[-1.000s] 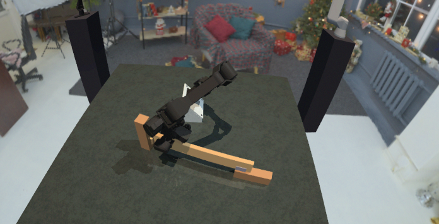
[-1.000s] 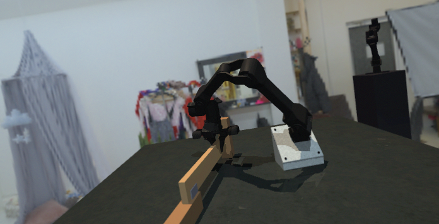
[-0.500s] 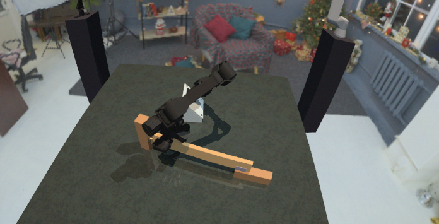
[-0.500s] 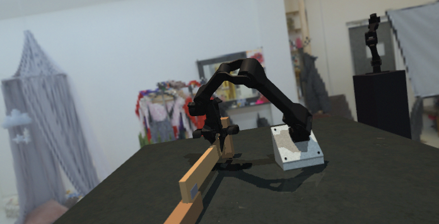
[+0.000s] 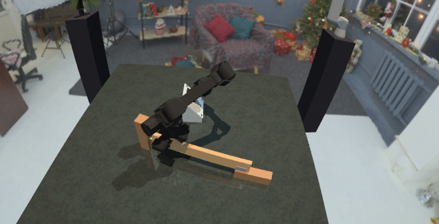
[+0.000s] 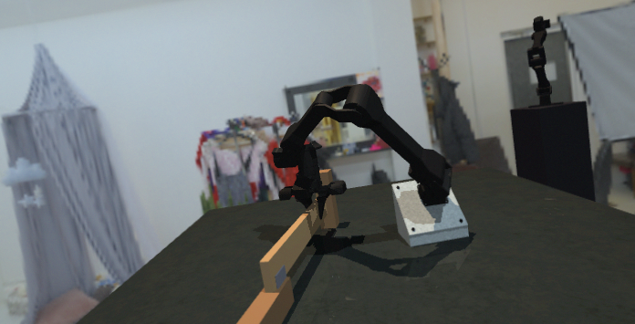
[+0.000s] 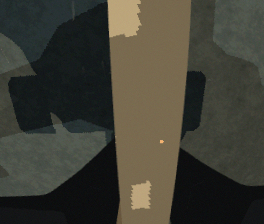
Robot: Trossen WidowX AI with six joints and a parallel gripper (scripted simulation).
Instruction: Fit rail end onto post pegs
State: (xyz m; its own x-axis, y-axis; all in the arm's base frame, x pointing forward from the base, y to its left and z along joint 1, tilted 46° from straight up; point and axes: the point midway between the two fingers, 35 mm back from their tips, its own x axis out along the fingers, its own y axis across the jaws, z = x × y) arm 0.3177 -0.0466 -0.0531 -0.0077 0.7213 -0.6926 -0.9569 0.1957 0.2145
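Observation:
The long wooden rail (image 5: 214, 155) (image 6: 287, 251) (image 7: 150, 90) stands on edge above the table, looking roughly level. Its far end sits at the grey bracket (image 5: 241, 168) (image 6: 280, 277) on the low footboard block (image 5: 262, 176) (image 6: 271, 306). Its other end is close to the upright wooden post (image 5: 142, 135) (image 6: 333, 210). The arm partly covers that end; whether it touches the post, and how far the pegs are in, cannot be told. My gripper (image 5: 170, 142) (image 6: 316, 209) (image 7: 138, 141) is shut on the rail near the post, one finger on each side.
The arm's white, slanted base (image 5: 193, 115) (image 6: 440, 231) stands on the dark table (image 5: 252, 115) (image 6: 525, 249) behind the rail. The arm arches from it over to the rail. Dark pedestals (image 5: 85, 49) (image 5: 328, 77) stand beyond the table's side edges.

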